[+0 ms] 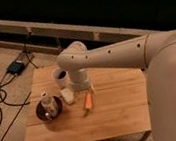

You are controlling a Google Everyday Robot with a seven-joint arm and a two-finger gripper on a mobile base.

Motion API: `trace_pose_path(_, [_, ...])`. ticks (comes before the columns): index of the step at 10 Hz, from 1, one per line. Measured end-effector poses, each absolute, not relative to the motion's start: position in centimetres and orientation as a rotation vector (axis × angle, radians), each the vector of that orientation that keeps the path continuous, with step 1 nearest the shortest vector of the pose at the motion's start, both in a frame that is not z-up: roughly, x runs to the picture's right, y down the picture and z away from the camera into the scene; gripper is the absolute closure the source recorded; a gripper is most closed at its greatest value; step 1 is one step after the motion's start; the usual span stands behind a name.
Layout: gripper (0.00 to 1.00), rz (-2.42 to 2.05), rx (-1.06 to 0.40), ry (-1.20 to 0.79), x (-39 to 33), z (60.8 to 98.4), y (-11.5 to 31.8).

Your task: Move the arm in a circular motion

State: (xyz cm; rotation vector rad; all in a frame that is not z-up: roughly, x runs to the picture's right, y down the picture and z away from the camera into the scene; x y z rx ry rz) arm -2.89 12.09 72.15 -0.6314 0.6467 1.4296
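The cream-white arm reaches in from the right across the wooden table. Its thick tubular segment has small dark holes and ends in a rounded joint above the table's back left part. The gripper hangs down from that joint, just above the orange carrot and next to the white mug. The arm's near segment fills the right side of the view.
A dark bowl with a small white bottle in it stands at the table's left. A small white block lies beside it. Cables and a black box lie on the floor at left. A low ledge runs behind the table.
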Motion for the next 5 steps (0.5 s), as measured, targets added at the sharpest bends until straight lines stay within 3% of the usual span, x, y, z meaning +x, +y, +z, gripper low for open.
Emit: trace_pose_path(5, [0.35, 1.428, -0.632, 0.646, -3.01, 72.14, 12.11])
